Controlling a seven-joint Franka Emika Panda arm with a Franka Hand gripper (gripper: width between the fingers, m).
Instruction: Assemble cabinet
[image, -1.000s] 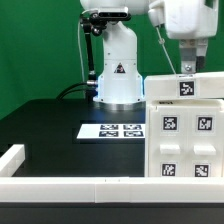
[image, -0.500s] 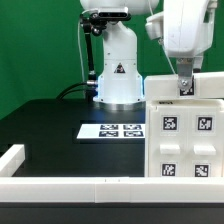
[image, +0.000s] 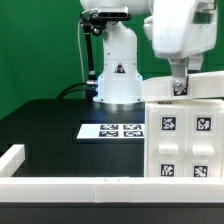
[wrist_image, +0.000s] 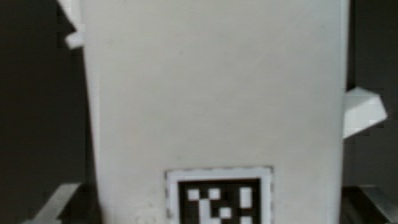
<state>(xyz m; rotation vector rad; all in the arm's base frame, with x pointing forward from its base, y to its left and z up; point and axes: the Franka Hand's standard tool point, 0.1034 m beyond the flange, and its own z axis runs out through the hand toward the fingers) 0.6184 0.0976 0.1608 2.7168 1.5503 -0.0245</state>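
Observation:
The cabinet (image: 185, 140), a big white box with several black-and-white tags on its front, stands at the exterior view's right. My gripper (image: 178, 90) is right down at the cabinet's upper back part, hiding the tag there. In the wrist view a white cabinet panel (wrist_image: 214, 90) with one tag (wrist_image: 219, 196) fills the frame. My gripper (wrist_image: 214, 208) is closed on the panel, and one dark finger (wrist_image: 61, 202) shows at each long edge of the panel. The fingers touch it. No drawer blocks show apart from the box.
The marker board (image: 112, 130) lies flat on the black table just left of the cabinet in the exterior view. A long white rail (image: 70, 186) runs along the front edge with a raised end at the left. The arm's white base (image: 117, 72) stands behind.
My gripper has come down and slightly to the exterior view's left, onto the cabinet's upper back part, and now covers the tag there. The cabinet has shifted slightly left.

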